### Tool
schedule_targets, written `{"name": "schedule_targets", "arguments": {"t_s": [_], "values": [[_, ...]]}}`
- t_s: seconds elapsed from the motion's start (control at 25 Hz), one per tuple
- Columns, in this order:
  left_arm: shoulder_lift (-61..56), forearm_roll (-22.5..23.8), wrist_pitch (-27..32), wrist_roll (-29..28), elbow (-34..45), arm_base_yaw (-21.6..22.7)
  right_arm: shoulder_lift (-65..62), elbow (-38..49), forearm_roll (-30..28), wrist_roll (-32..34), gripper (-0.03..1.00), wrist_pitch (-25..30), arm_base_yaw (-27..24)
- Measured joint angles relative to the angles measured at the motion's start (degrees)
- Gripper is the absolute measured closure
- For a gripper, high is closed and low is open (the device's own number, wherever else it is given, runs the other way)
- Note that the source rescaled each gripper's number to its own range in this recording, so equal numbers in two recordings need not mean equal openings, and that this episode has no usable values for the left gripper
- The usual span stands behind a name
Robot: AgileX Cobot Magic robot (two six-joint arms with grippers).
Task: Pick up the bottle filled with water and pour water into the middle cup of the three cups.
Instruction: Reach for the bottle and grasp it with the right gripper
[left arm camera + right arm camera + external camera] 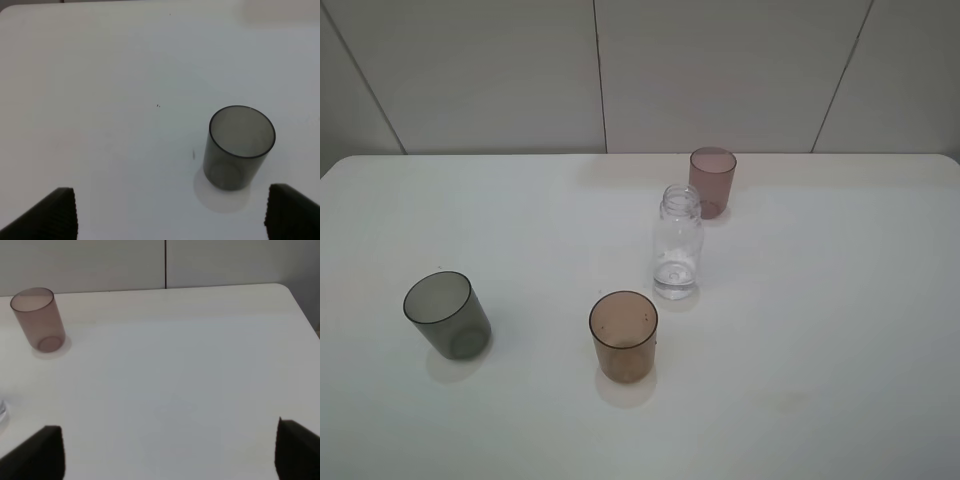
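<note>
The clear bottle [678, 242] stands upright near the table's middle, with a little water at its bottom. The brown-amber middle cup [623, 336] stands in front of it, nearer the front edge. The smoky grey cup [446, 314] is at the left and the mauve-pink cup [712, 181] is behind the bottle. No gripper shows in the exterior view. My left gripper [170, 212] is open and empty, with the grey cup [239, 148] ahead between its fingers. My right gripper [170, 447] is open and empty, with the pink cup [38, 319] far off to one side.
All the things stand on a white table [840, 320] with rounded corners. A panelled white wall [720, 70] runs behind its far edge. The table's right edge shows in the right wrist view [300, 305].
</note>
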Motion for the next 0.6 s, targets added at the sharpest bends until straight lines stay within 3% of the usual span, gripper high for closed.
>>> {"name": "schedule_targets", "arguments": {"t_s": [0.6], "values": [[0.0,0.0,0.0,0.0,0.0,0.0,0.0,0.0,0.0,0.0,0.13,0.0,0.0]]}}
